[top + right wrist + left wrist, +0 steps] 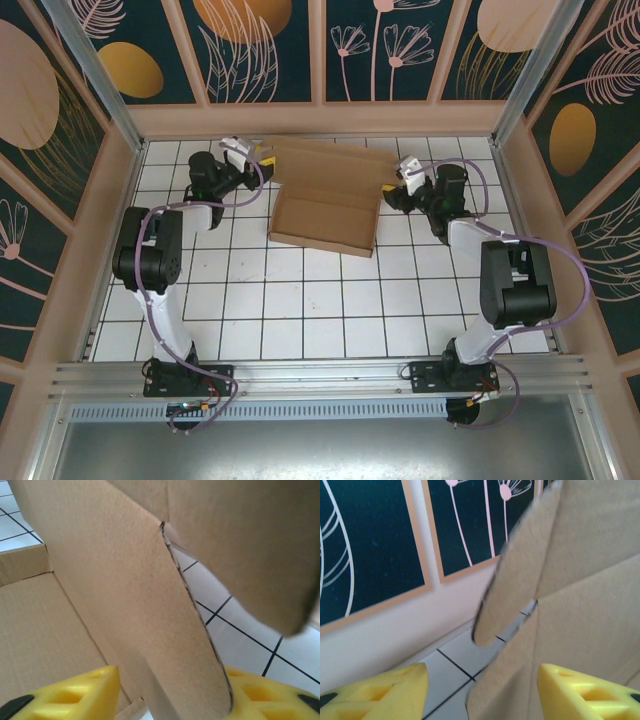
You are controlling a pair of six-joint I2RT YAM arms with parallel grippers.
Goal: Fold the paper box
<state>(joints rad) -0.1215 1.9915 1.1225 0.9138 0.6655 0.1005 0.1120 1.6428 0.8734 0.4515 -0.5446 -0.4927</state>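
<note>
Your box (325,215) sits toward 12 o'clock on the table (300,310). Its tray looks formed and its lid lies open behind. The left gripper (262,155) at its 10 o'clock corner and the right gripper (392,187) at 2 o'clock both stand apart, each straddling a side flap without clamping it. By my judgement, you still have the flaps to tuck and the lid to close.

There is 1 paper box (325,200). There are 2 robot arms, the left arm (150,260) and the right arm (510,280). There are 2 grippers, the left gripper (262,155) and the right gripper (395,185). Each one has 2 yellow fingers (380,695), so 4 in all. There are 2 purple cables (560,270) and 1 table (300,310).
</note>
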